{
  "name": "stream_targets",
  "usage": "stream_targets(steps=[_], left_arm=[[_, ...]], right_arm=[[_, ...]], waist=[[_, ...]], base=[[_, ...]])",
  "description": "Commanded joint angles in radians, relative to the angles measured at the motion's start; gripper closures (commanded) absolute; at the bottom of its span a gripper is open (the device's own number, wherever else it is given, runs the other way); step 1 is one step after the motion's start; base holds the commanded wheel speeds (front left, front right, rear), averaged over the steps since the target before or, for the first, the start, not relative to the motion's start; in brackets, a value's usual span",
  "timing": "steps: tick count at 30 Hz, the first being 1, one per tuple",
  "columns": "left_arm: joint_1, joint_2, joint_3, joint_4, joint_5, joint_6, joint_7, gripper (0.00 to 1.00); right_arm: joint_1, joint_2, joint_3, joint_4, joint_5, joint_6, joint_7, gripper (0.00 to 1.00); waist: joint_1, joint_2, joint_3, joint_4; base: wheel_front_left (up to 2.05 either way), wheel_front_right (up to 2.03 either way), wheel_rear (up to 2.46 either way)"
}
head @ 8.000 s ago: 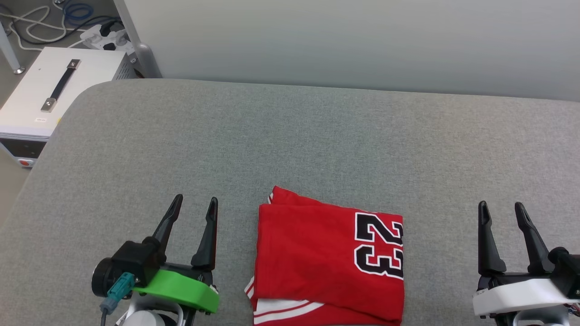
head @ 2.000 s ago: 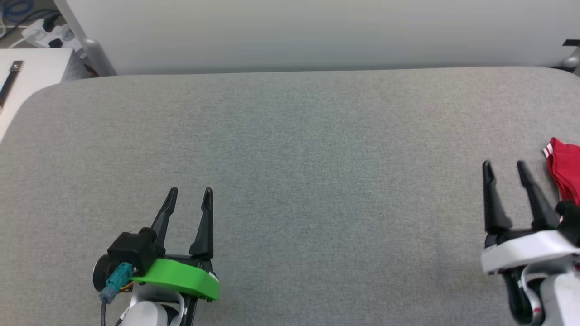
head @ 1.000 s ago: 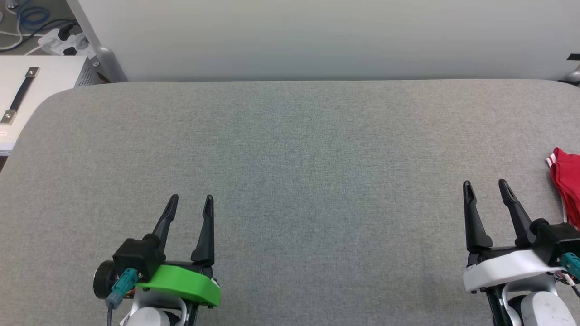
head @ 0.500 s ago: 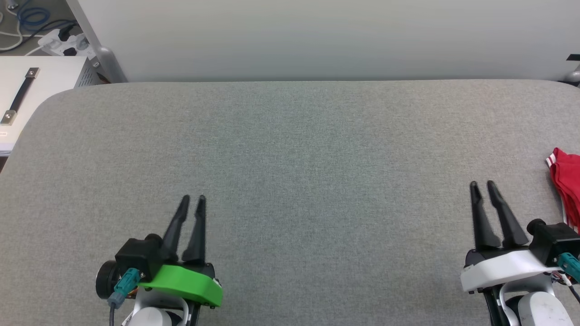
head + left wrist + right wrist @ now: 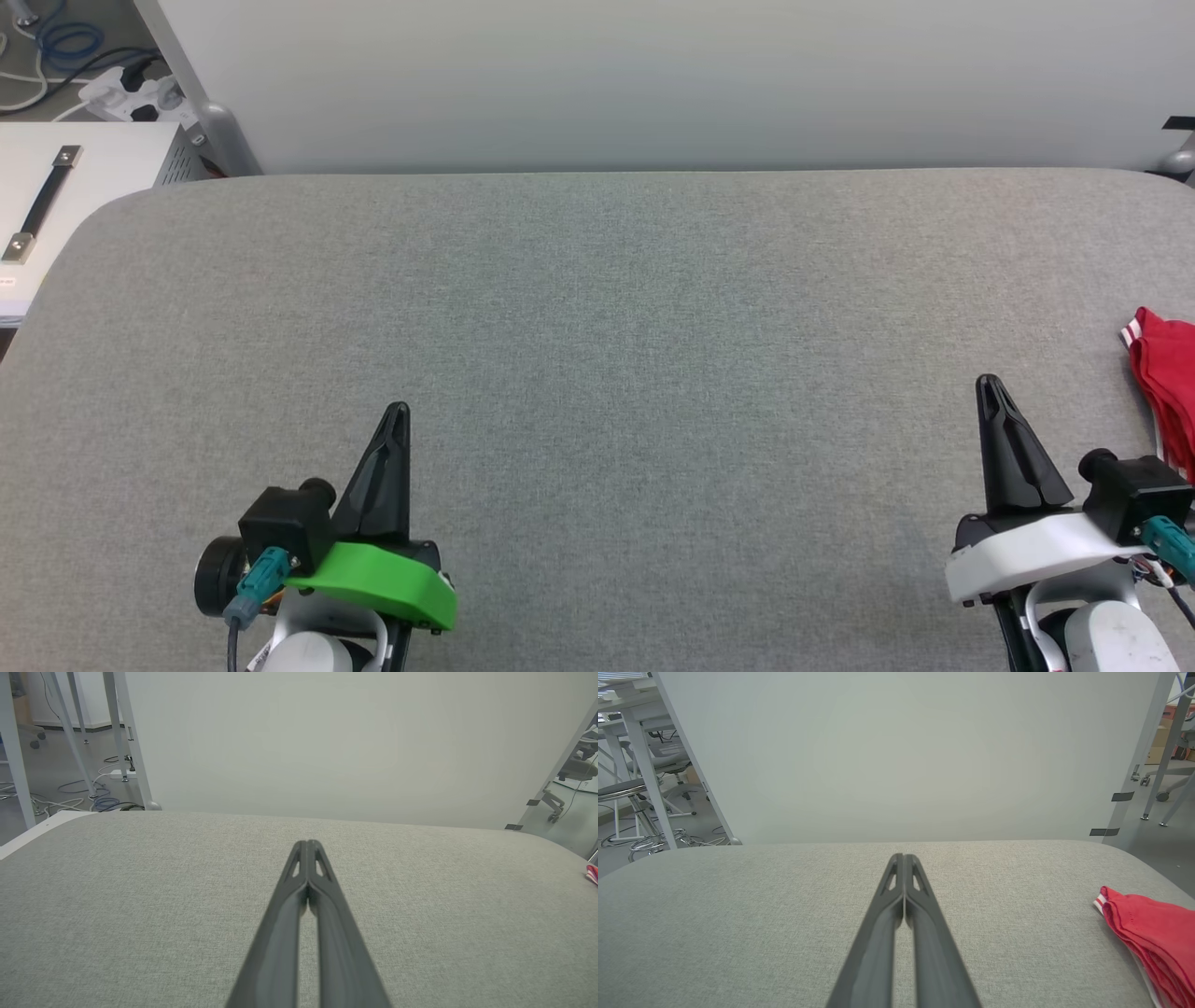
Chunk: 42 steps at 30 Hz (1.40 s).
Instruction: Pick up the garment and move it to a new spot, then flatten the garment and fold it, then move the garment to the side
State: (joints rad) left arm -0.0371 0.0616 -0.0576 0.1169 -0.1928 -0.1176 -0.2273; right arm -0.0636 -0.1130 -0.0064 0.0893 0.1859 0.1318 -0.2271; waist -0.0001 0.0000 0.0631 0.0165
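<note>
The garment (image 5: 1167,383), red with white-striped trim, lies folded at the far right edge of the grey table (image 5: 616,317), mostly cut off by the head view's border. In the right wrist view the garment (image 5: 1153,938) lies low on the right, layered edges showing. A sliver of the garment (image 5: 592,874) shows at the left wrist view's right edge. My right gripper (image 5: 990,385) is shut and empty, just left of the garment and apart from it. My left gripper (image 5: 398,411) is shut and empty at the lower left, far from the garment. Both grippers (image 5: 307,843) (image 5: 903,857) show their fingertips pressed together.
A pale wall panel (image 5: 653,84) stands along the table's far edge. Off the table's left corner sits a white case with a black handle (image 5: 47,201), with cables and a power strip (image 5: 131,93) on the floor behind it. Chairs and desk legs (image 5: 640,788) stand beyond.
Both grippers have closed from wide open to fully shut over the last second. The arms have stayed in place; the garment, earlier in the middle of the table, now lies at the far right edge.
</note>
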Motion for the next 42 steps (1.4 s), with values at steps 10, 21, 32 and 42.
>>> stream_targets(steps=[10, 21, 32, 42], left_arm=[[0.007, -0.002, 0.008, -0.017, 0.029, 0.015, 0.023, 1.00], [0.010, -0.003, 0.014, -0.027, 0.047, 0.026, 0.045, 1.00], [0.014, -0.004, 0.019, -0.038, 0.065, 0.037, 0.067, 1.00], [0.017, -0.005, 0.024, -0.048, 0.081, 0.047, 0.087, 1.00]], right_arm=[[0.012, 0.009, 0.001, -0.014, -0.027, 0.000, 0.026, 1.00], [0.018, 0.015, 0.002, -0.022, -0.044, 0.000, 0.047, 1.00], [0.023, 0.021, 0.002, -0.030, -0.061, 0.000, 0.069, 1.00], [0.028, 0.026, 0.003, -0.037, -0.077, -0.001, 0.089, 1.00]], waist=[[0.0001, 0.0000, -0.006, -0.002], [0.0001, 0.0000, -0.012, -0.003], [0.0001, 0.0000, -0.018, -0.005], [0.0001, 0.0000, -0.024, -0.006]], base=[[0.00, 0.00, 0.00], [0.00, 0.00, 0.00], [0.00, 0.00, 0.00], [0.00, 0.00, 0.00]])
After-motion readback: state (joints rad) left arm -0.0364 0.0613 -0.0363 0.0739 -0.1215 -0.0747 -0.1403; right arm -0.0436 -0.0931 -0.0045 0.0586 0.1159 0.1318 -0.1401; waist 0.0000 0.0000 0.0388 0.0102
